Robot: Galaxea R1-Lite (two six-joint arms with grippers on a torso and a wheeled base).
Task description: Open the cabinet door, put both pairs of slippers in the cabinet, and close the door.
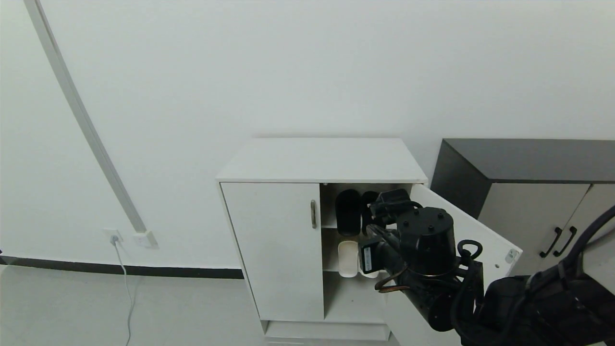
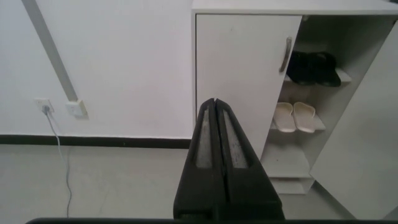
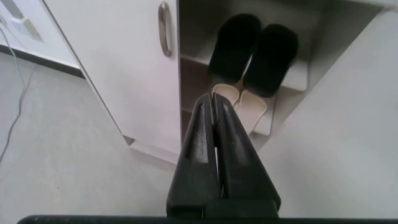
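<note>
Both pairs are already inside the cabinet [image 1: 317, 161]. The black slippers [image 3: 252, 53] sit side by side on the upper shelf, straight ahead of your right gripper [image 3: 213, 99] and past its tips. The white slippers [image 3: 254, 111] lie on the shelf just below them, closer to those tips and partly hidden behind them. Your right gripper's fingers are pressed together with nothing between them, and it hangs in front of the open compartment, apart from both pairs.

The open door [image 1: 475, 226] is swung out on that gripper's right side. The closed door [image 1: 271, 250], with its upright handle [image 1: 313, 214], stands on its left.

Your left gripper [image 2: 214, 102] is also closed on nothing. It sits farther back from the cabinet and faces the closed door, with both pairs ahead and off to its right in the open half.

Farther out, a dark-topped cabinet [image 1: 519, 158] stands beyond the open door. A wall socket [image 1: 113, 236] with a cable [image 1: 127, 288] trailing to the floor sits well to the left of both grippers.
</note>
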